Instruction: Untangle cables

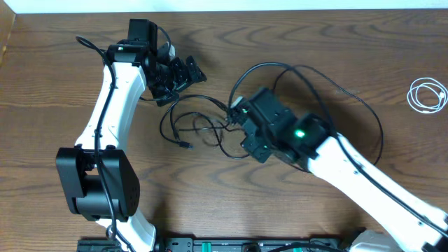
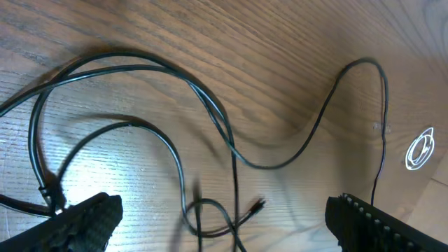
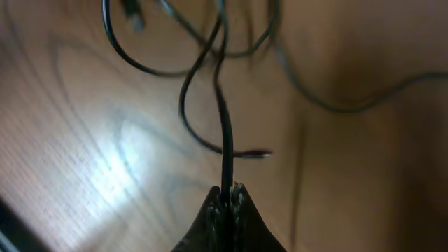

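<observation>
Several thin black cables (image 1: 199,122) lie looped over one another mid-table, and one long loop (image 1: 350,98) runs out to the right. A white cable (image 1: 427,94) sits coiled apart at the far right. My right gripper (image 1: 236,113) is at the tangle's right side, shut on a black cable (image 3: 224,133) that hangs down from its tips (image 3: 229,190). My left gripper (image 1: 178,75) hovers above the tangle's upper left, open wide. Between its fingers (image 2: 77,222) lie crossed black cables (image 2: 210,210) and a small plug end (image 2: 257,205); none is held.
The wooden table (image 1: 315,42) runs to its back edge along the top. The left arm's own thicker black wire (image 1: 94,49) hangs by its wrist. The white coil also shows at the right of the left wrist view (image 2: 420,148).
</observation>
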You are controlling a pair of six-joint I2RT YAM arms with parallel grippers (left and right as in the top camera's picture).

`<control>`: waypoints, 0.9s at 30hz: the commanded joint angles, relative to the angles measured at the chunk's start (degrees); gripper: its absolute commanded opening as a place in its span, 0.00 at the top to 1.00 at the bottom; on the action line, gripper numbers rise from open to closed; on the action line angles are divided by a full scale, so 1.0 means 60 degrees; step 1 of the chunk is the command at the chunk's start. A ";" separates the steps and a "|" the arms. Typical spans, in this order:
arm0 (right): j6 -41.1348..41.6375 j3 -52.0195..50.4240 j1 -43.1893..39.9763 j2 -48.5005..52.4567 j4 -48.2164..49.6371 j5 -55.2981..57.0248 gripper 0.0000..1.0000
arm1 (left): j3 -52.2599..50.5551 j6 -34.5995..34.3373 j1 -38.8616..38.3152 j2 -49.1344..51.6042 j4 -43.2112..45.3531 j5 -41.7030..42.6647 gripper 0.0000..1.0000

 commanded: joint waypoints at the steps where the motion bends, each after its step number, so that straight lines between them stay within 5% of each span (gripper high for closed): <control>1: -0.0004 0.0208 0.0029 -0.0827 0.0273 0.1129 0.99 | 0.0197 -0.0084 0.0033 -0.0153 -0.0018 0.0084 0.02; 10: -0.0025 0.0208 0.0029 -0.2215 0.1978 0.2277 0.99 | 0.0193 -0.0087 0.0033 -0.0153 -0.0022 0.0084 0.02; 18: -0.1260 0.0208 0.0029 -0.2342 0.2987 0.2448 0.99 | 0.0193 -0.0087 0.0033 -0.0153 -0.0018 0.0084 0.02; 27: -0.2346 0.0208 0.0029 -0.2342 0.4240 0.4725 0.99 | 0.0193 -0.0084 0.0033 -0.0153 -0.0018 0.0084 0.02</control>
